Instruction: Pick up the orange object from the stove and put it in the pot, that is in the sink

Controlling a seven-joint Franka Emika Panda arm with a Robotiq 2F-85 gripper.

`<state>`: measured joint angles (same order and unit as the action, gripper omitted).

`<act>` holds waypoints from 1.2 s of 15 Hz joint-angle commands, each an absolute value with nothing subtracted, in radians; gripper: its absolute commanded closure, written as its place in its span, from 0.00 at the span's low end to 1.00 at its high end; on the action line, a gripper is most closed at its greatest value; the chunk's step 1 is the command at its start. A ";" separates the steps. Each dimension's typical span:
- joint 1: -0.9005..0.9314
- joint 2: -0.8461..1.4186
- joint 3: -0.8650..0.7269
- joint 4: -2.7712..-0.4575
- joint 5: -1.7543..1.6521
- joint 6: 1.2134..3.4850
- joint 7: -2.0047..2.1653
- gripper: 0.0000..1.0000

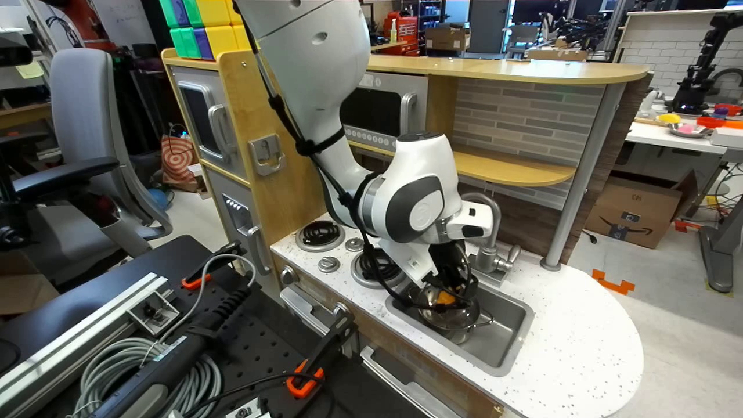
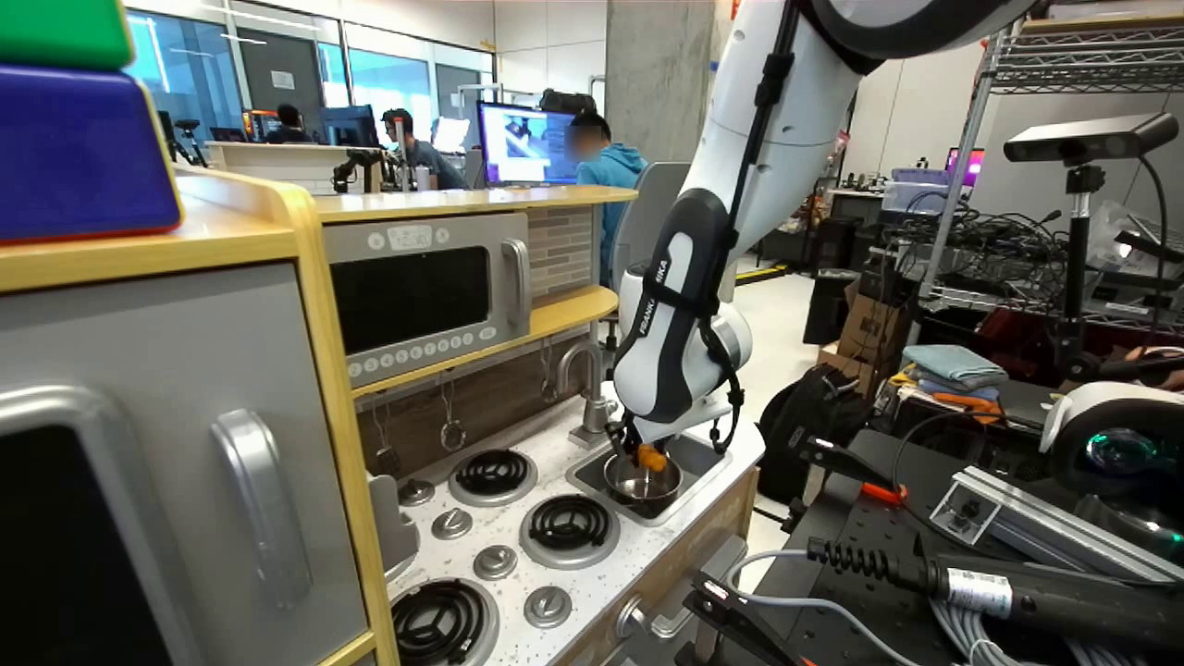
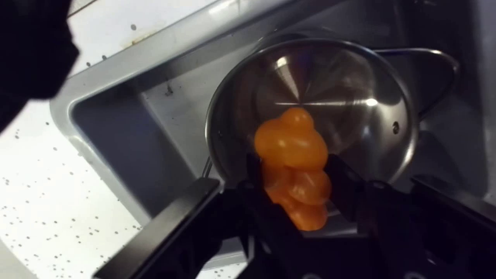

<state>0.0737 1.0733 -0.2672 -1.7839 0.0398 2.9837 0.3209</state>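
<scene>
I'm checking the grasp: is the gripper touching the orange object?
Touching: in the wrist view, the gripper has the orange object pinched between its fingers.

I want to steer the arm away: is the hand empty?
No, the wrist view shows the orange object gripped in the hand, with the pot beyond it.

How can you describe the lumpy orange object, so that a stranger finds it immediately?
Find the white speckled counter with its grey rectangular sink, containing a shiny round metal pot. There, the black tool grips the lumpy orange object, glossy and vivid among grey and black neighbours.
</scene>
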 commanded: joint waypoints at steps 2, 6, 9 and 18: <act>0.110 1.174 -0.318 -1.649 0.074 2.915 0.376 0.81; 0.113 1.236 -0.325 -1.553 0.062 2.849 0.401 0.81; 0.117 1.270 -0.331 -1.498 0.040 2.795 0.401 0.81; 0.143 1.295 -0.342 -1.478 -0.003 2.771 0.380 0.08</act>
<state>0.1203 1.2760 -0.3196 -1.4991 0.0206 2.7781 0.3796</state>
